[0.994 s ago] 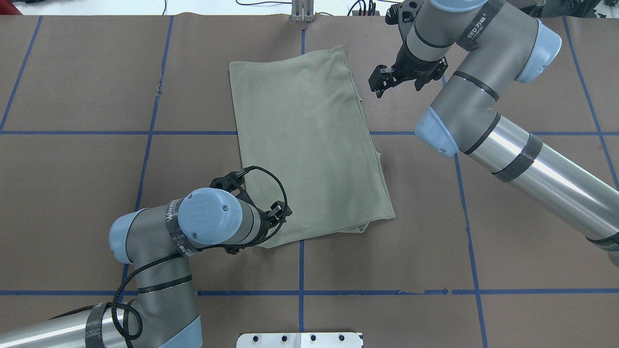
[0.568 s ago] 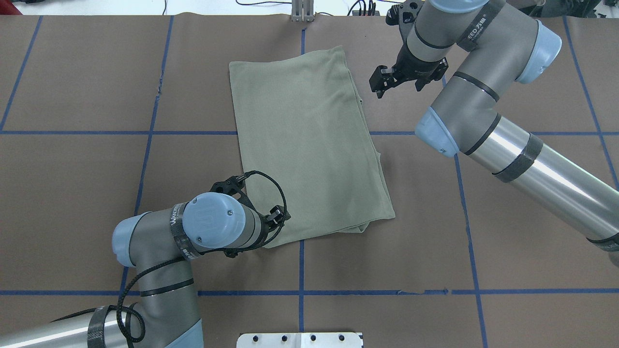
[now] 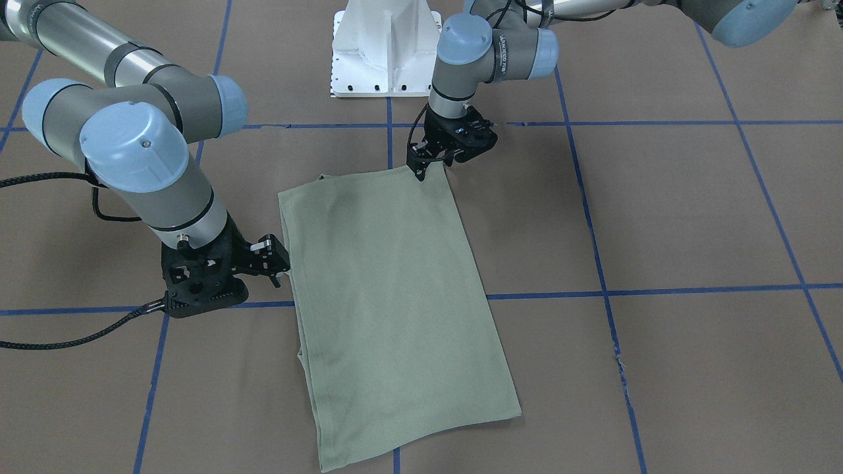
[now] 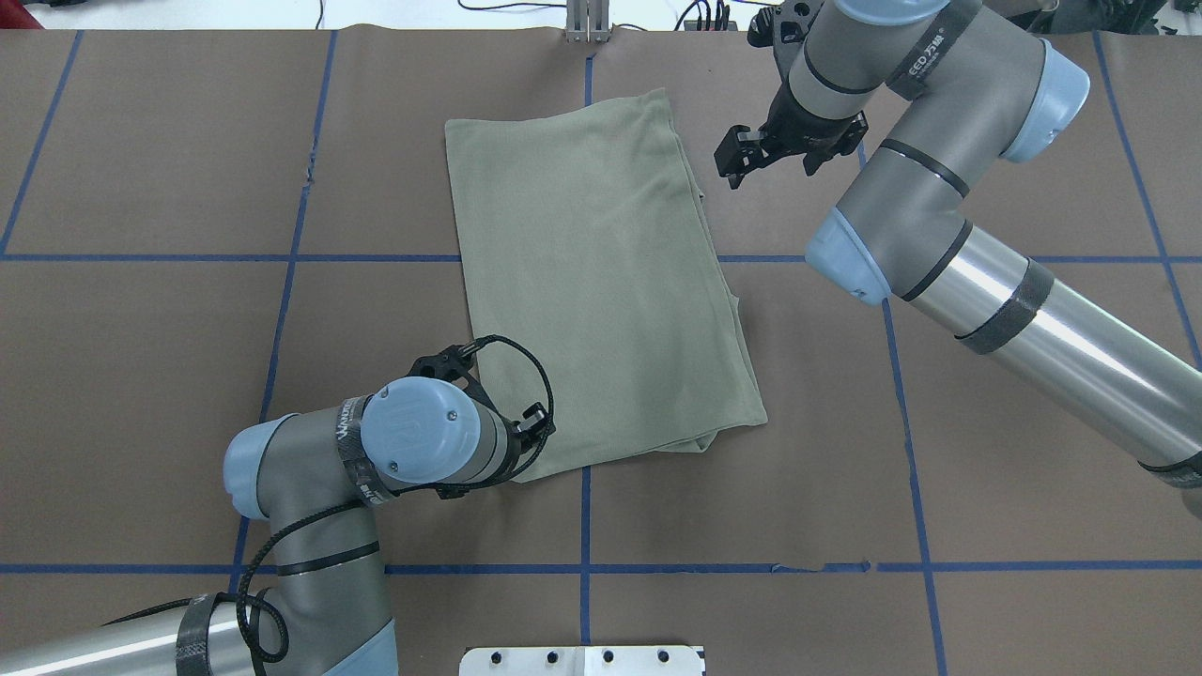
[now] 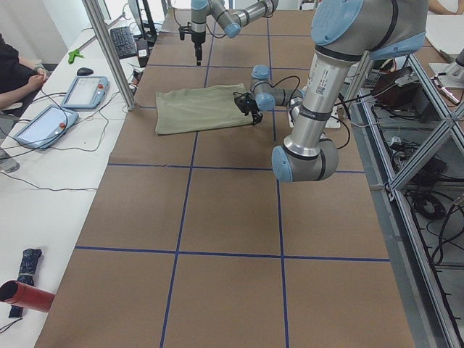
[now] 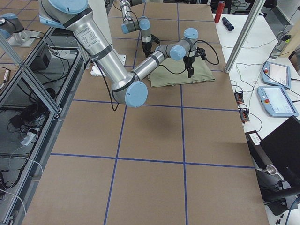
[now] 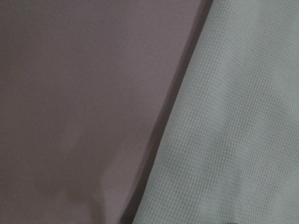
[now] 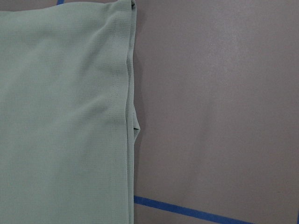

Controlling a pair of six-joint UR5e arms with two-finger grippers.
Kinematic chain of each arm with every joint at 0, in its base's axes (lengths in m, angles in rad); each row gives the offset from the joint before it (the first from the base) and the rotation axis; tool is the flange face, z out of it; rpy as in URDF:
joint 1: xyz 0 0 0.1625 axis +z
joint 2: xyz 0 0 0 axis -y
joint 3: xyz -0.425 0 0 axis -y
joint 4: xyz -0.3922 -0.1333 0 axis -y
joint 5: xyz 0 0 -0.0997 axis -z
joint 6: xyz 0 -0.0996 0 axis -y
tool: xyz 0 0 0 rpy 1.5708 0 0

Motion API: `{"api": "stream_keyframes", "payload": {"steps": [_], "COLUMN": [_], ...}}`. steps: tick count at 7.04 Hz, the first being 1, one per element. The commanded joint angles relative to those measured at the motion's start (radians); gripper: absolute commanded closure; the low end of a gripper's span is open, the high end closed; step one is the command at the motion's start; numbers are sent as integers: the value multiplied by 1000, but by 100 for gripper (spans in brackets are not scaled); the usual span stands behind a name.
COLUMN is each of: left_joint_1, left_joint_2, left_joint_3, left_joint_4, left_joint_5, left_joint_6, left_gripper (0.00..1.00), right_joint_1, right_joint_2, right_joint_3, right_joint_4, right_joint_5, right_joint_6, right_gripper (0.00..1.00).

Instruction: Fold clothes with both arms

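Note:
The clothes are one sage-green shirt (image 4: 601,282) folded into a long rectangle that lies flat and slightly askew on the brown table. The shirt (image 3: 388,296) shows no collar or label. My left gripper (image 3: 421,170) is down at the shirt's near-left corner, mostly hidden under the wrist in the overhead view (image 4: 537,421). The left wrist view shows only a blurred cloth edge (image 7: 233,140) up close, so I cannot tell its state. My right gripper (image 4: 732,161) hovers just off the far-right edge, open and empty (image 3: 275,262). The right wrist view shows that layered edge (image 8: 128,93).
The white base pedestal (image 3: 385,46) stands at the robot's side of the table. Blue tape lines (image 4: 585,526) grid the brown cover. A side table with tablets (image 5: 72,90), a keyboard and a person's arm (image 5: 18,72) lies beyond a metal post (image 5: 109,51).
The left arm's wrist has crept slightly toward the robot and to the right at the shirt's near corner. The right gripper has barely shifted. The shirt lies as before.

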Motion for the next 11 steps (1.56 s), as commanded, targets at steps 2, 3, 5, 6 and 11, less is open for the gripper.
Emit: {"api": "stream_keyframes", "payload": {"steps": [2,3,5,6,11], "left_joint_1": [0,0,0,0,38], "left_joint_2": [-2,0,1,11,14], "left_joint_3": [-6,-15,-30,-55,-164], "left_joint_4": [2,2,7,8,105], "left_joint_5": [0,0,14,14,14], "left_joint_6": [1,1,1,10,87], "left_gripper": [79,95,100,100,100], "right_joint_1": [0,0,0,-5,-274], "right_joint_2": [-2,-2,-5,-13,-174], "right_joint_3": [-3,-3,-3,0,213], "right_joint_4": [9,9,9,10,139], "right_joint_5": [0,0,0,3,-19], "right_joint_6": [6,6,6,30,612], "right_gripper": [0,0,0,0,0]}}
